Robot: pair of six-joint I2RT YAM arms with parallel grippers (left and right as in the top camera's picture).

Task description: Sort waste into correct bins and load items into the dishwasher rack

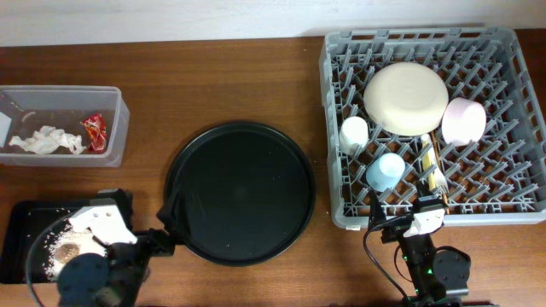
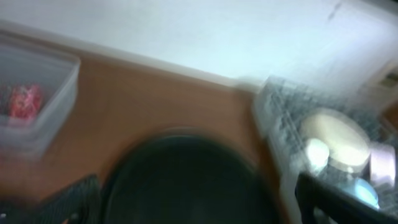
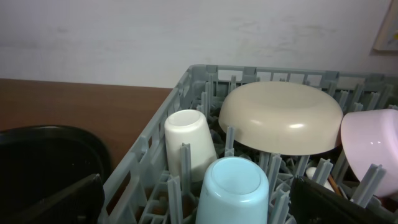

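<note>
Blurred: we cannot read the left wrist view.
Fingers: left gripper [image 2: 205, 202] and right gripper [image 3: 199, 202] spread wide, empty.
Blue cup [image 3: 231, 186]: in rack [image 3: 155, 130], just ahead of right gripper, untouched.

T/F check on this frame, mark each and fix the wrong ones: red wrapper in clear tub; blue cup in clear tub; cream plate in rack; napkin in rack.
1. The red wrapper lies in the clear tub. True.
2. The light blue cup lies in the clear tub. False: it stands in the dishwasher rack, next to the white cup.
3. The cream plate is in the dishwasher rack. True.
4. The crumpled napkin is in the dishwasher rack. False: it lies in the clear tub, beside the red wrapper.
</note>
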